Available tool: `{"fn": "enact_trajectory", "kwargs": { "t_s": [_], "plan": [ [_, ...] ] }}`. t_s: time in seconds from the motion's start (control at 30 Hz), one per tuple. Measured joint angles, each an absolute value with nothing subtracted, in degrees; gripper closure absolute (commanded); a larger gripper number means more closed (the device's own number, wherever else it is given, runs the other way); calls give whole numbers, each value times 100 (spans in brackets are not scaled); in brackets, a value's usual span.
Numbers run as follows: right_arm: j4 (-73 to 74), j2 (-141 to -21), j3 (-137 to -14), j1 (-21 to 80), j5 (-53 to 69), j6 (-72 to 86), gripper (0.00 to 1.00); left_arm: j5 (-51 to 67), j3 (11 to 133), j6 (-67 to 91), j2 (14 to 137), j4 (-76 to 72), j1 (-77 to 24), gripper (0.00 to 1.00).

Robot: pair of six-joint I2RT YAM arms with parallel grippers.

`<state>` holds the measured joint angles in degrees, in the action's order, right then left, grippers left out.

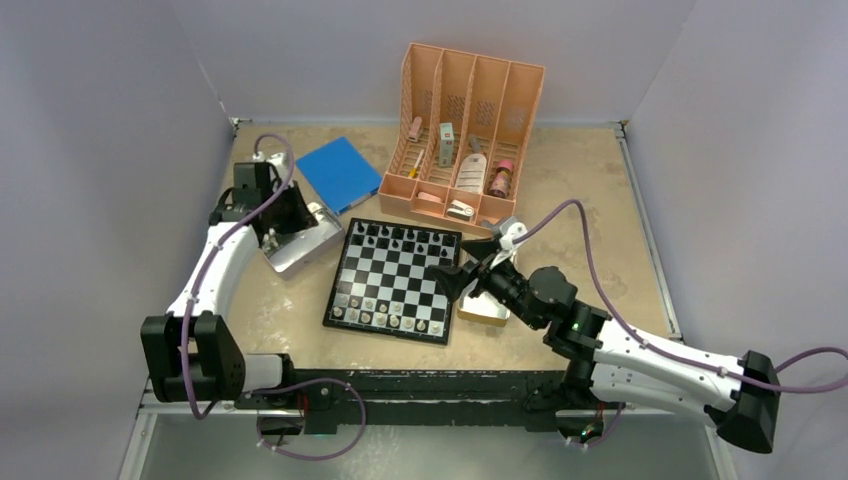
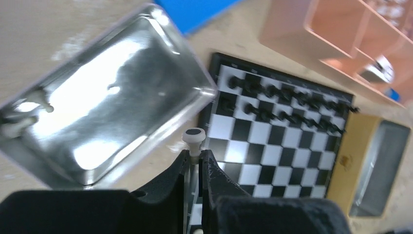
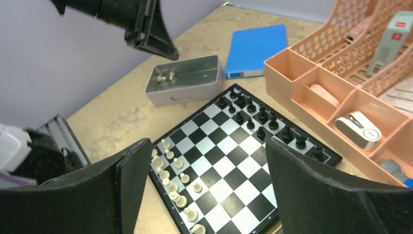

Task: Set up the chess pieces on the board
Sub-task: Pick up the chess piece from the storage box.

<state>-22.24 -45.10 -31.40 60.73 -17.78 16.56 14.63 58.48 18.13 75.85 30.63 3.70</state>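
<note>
The board [image 1: 395,275] lies mid-table, with black chess pieces [image 1: 400,240] on its two far rows and pale ones [image 1: 385,315] on its near rows. My left gripper [image 1: 275,232] hovers over a metal tray [image 1: 300,250] left of the board. It is shut on a pale piece [image 2: 194,138], base pointing outward. Two or three pale pieces [image 2: 27,114] remain in the tray [image 2: 112,97]. My right gripper [image 1: 455,280] is open and empty above the board's right edge. In the right wrist view its jaws [image 3: 207,151] stand wide apart over the board [image 3: 229,161].
A peach organizer [image 1: 465,135] with bottles stands behind the board. A flat blue book [image 1: 338,172] lies at the back left. A yellow-edged tin [image 1: 485,310] sits against the board's right side, under my right arm; it also shows in the left wrist view [image 2: 375,165].
</note>
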Motion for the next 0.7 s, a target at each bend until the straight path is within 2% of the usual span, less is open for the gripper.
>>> {"fn": "enact_trajectory", "kwargs": {
  "t_s": [0.17, 0.2, 0.33, 0.43, 0.5, 0.7],
  "plan": [
    [-2582, -4875, -2995, 6073, -991, 915, 30, 1922, 5841, 1723, 7341, 3264, -283, 100],
    [-2735, -5043, -2895, 6075, -480, 392, 36, 2388, 5747, 1678, 7137, 3417, -550, 100],
    [-2877, -5111, -2770, 6075, -104, -412, 42, 2921, 5581, 1662, 6914, 3514, -604, 100],
    [-2987, -5227, -2740, 6075, 73, -1098, 52, 3350, 5535, 1645, 6794, 3706, -827, 100],
    [-3087, -5360, -2740, 6075, 143, -1562, 53, 3581, 5535, 1638, 6768, 3758, -1044, 100],
    [-3041, -5996, -2886, 6075, 370, -2842, 46, 4276, 5537, 1647, 6694, 3865, -1719, 100]
  ]
}}
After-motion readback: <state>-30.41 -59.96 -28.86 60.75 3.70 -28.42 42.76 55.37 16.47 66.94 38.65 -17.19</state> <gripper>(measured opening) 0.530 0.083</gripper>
